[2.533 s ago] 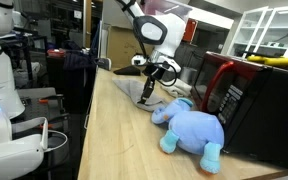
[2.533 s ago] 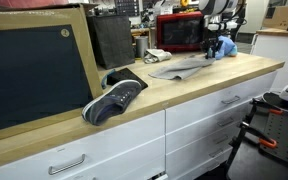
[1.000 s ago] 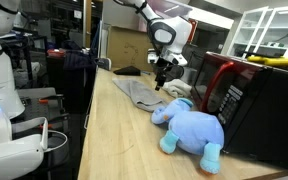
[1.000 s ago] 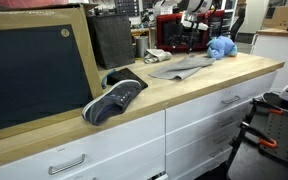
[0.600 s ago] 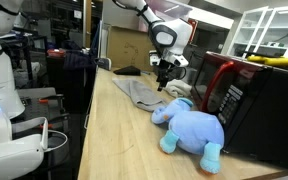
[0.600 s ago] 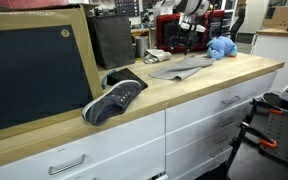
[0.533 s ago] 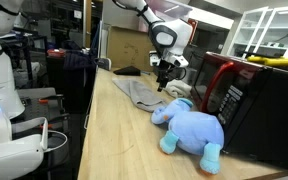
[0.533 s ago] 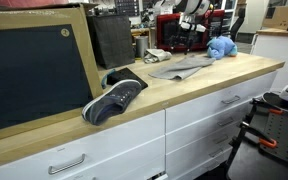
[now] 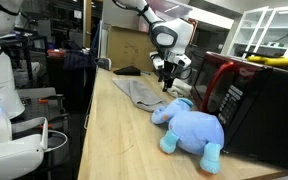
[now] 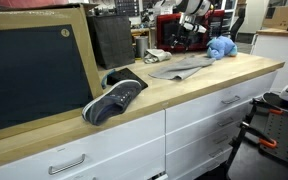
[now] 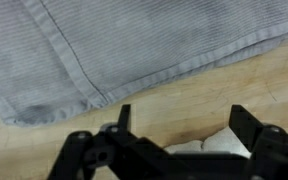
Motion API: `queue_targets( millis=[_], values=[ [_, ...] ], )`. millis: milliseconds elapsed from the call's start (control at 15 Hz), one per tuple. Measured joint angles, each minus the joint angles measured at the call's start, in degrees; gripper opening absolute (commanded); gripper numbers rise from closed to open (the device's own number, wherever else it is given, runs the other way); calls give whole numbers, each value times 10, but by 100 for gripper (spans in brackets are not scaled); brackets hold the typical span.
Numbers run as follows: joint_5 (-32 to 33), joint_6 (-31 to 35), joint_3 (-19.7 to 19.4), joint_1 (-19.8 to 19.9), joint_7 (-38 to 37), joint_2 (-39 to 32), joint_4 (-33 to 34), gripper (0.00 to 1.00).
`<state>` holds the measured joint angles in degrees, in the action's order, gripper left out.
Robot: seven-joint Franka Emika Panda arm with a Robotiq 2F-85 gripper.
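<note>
Long wooden surface (image 9: pixel 112 140) on white drawers. A brown box with a dark panel stands at one end, and a red-and-black microwave (image 9: pixel 246 98) stands at the other. Grey cloth (image 9: pixel 137 92) lies flat and spread on the surface, long axis along the counter's length in both exterior views. Blue plush elephant (image 9: pixel 190 128) lies just beside the cloth's microwave end. Dark sneaker (image 10: pixel 114 99) is well apart, near the brown box.

Pincer (image 9: pixel 165 76) hangs tips-down beside the cloth's long back edge. It is spread wide and holds nothing. In the wrist view the pincer (image 11: pixel 184 128) sits over bare wood. The cloth (image 11: pixel 134 50) fills the frame beyond the fingertips (image 11: pixel 123 116), with its hem running crosswise, roughly parallel to the line between the two tips. No contact with the cloth shows. The edge of a crumpled off-white cloth shows between the jaws.
</note>
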<state>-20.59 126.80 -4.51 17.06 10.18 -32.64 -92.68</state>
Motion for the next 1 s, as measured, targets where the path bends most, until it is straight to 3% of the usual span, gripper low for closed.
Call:
queue_targets(
  millis=[600, 1000],
  values=[
    [6, 0, 18, 49, 199, -23, 3, 100],
    [6, 0, 39, 60, 275, -33, 11, 100]
  ],
)
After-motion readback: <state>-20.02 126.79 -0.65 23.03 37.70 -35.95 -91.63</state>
